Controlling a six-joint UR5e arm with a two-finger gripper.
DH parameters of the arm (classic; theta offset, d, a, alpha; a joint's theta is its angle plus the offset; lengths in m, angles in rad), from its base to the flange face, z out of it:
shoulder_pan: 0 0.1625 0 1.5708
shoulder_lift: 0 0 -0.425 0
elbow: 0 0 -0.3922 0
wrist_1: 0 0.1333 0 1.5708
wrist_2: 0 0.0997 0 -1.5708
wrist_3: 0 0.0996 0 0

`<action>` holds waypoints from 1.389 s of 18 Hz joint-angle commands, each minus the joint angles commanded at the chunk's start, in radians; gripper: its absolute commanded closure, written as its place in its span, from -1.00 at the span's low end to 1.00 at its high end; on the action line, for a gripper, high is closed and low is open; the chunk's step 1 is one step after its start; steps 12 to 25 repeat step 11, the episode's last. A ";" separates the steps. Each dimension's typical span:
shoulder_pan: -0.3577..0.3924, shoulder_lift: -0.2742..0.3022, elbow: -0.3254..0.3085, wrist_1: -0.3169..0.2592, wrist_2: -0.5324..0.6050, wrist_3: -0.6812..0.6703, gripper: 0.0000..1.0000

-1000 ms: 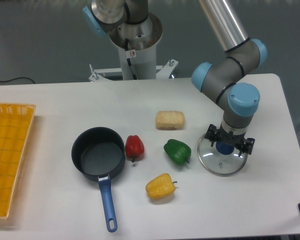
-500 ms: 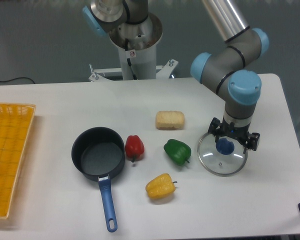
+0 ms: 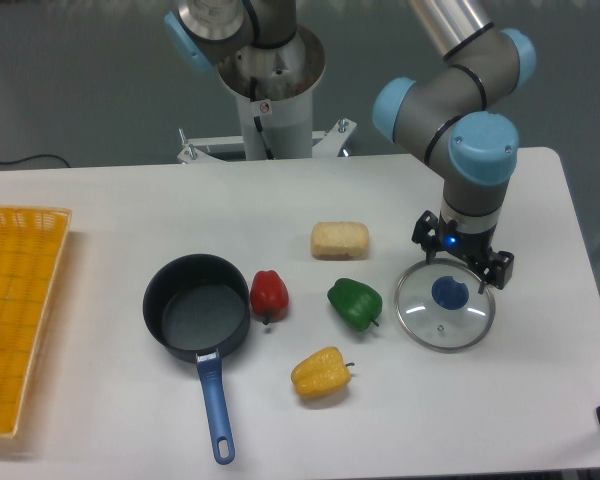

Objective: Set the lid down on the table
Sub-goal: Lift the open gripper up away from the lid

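The round clear glass lid [image 3: 445,306] with a thin metal rim and a blue centre knob [image 3: 448,292] lies flat on the white table [image 3: 130,210], right of the green pepper. My gripper [image 3: 462,260] hangs just above the lid's back edge. Its fingers are spread open and hold nothing. The knob shows free below them.
A dark saucepan [image 3: 196,307] with a blue handle [image 3: 216,411] stands left of centre. A red pepper [image 3: 269,294], a green pepper [image 3: 355,303], a yellow pepper [image 3: 321,372] and a beige sponge-like block [image 3: 340,240] lie mid-table. A yellow grid tray [image 3: 15,315] sits at the left edge.
My gripper has let go of the lid's knob, opened and risen up and back. The lid stays flat on the table.
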 joint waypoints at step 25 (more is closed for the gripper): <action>0.000 0.006 0.000 -0.029 0.000 0.067 -1.00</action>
